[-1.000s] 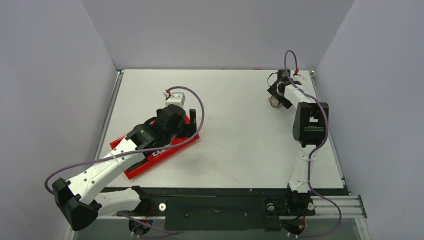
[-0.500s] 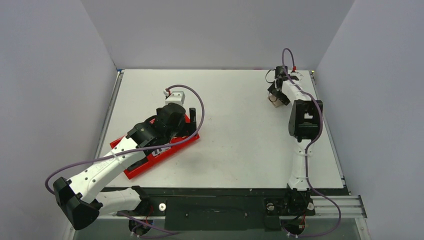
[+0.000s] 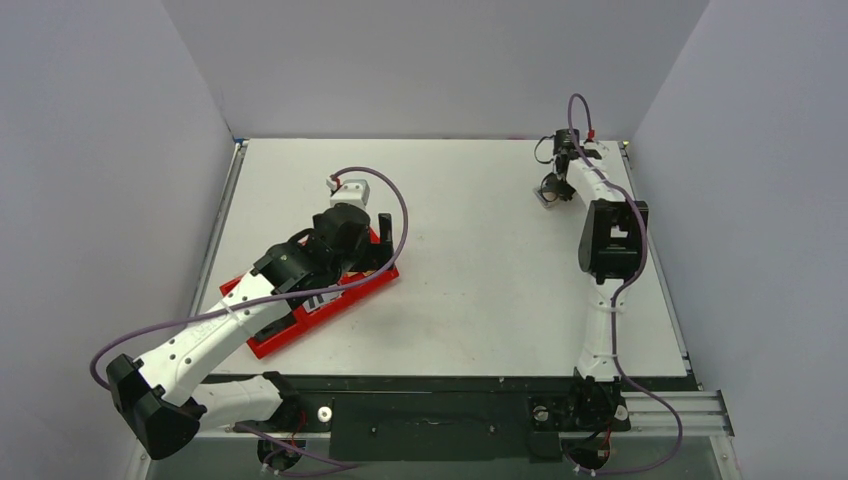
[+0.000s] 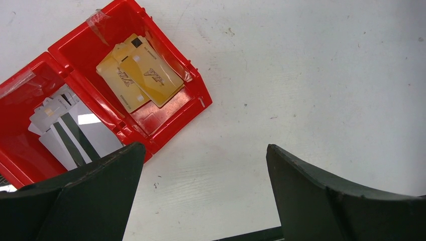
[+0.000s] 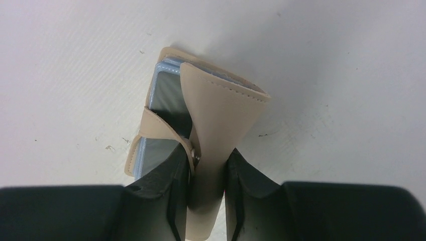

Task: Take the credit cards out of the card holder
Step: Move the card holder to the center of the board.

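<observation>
The tan card holder (image 5: 221, 110) lies on the white table at the far right (image 3: 548, 197), partly unfolded, with its cover flap raised. My right gripper (image 5: 207, 163) is shut on that flap, next to the small snap tab (image 5: 158, 128). A light blue plastic sleeve edge (image 5: 168, 69) shows inside the holder around a dark grey face; no other card in it is visible. My left gripper (image 4: 203, 150) hangs open over bare table beside the red tray, with nothing between its fingers.
A long red plastic tray (image 4: 201, 103) lies at the left (image 3: 350, 292) under the left arm. One compartment holds gold cards (image 4: 143, 75), the other white cards with dark stripes (image 4: 65, 128). The table's back edge and right rail are close to the holder.
My right gripper went from open to shut on the holder's flap, shifting a little toward the back of the table. The left arm barely moved.
</observation>
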Controlling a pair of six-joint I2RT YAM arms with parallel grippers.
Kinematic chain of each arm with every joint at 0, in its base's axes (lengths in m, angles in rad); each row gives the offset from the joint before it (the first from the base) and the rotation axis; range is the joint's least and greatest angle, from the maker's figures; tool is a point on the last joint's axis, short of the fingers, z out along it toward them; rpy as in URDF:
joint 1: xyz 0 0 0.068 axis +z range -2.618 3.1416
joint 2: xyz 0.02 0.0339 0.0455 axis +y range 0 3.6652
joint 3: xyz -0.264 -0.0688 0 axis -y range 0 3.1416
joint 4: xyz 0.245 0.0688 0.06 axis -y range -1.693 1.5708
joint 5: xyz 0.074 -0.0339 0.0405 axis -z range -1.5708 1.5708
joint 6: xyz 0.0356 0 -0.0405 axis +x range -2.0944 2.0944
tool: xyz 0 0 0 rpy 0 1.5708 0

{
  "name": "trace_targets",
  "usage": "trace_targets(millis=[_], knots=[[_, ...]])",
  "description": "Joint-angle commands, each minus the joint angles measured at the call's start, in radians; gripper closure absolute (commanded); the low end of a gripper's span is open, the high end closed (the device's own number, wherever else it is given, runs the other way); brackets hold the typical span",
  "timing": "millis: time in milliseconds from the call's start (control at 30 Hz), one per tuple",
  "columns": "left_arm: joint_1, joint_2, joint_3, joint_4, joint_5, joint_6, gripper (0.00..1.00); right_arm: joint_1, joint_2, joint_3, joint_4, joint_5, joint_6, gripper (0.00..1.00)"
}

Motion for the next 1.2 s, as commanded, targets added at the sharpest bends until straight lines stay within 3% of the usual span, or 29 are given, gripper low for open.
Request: trace_targets(millis=[0, 300, 567, 1000, 1067, 1167], knots=[[0.008, 0.009, 0.042, 0.022, 0.017, 0.004, 0.10, 0.017, -0.061, -0.104, -0.016, -0.033, -0.030, 1.00], [0.011, 0.031, 0.026, 0.041, 0.025, -0.014, 0.10, 0.142, -0.240, -0.331, 0.080, -0.071, -0.061, 1.00], [0.019, 0.049, -0.005, 0.052, 0.039, -0.038, 0.10, 0.247, -0.469, -0.686, 0.226, -0.146, -0.020, 1.00], [0.034, 0.095, -0.092, 0.099, 0.088, -0.082, 0.10, 0.672, -0.844, -1.156, 0.475, -0.263, -0.020, 1.00], [0.033, 0.099, -0.111, 0.113, 0.105, -0.092, 0.10, 0.710, -0.886, -1.207, 0.495, -0.303, -0.039, 0.95], [0.035, 0.110, -0.148, 0.141, 0.141, -0.107, 0.10, 0.737, -0.941, -1.270, 0.499, -0.325, -0.050, 0.73]])
